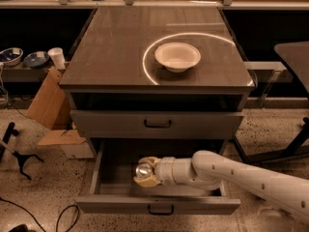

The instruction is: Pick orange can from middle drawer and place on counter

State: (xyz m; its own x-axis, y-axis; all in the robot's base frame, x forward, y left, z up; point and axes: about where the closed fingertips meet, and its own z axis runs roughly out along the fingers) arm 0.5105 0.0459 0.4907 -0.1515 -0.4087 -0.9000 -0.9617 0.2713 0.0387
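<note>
The middle drawer (pixel 159 205) stands pulled open below the counter (pixel 120 47). My gripper (pixel 145 171) reaches into it from the right on a white arm (pixel 231 173). Its tan fingers (pixel 147 180) sit on either side of the orange can (pixel 143 169), of which only the shiny silver top shows. The can is at the middle of the drawer, near its floor. I cannot tell whether it is lifted off the floor.
A white bowl (pixel 177 56) sits on the counter inside the ring-shaped reflection. The drawer above (pixel 157 123) is shut. A cardboard box (pixel 48 100), a white paper cup (pixel 57 57) and a black stand (pixel 17 153) are at the left. A dark table (pixel 294 57) is at the right.
</note>
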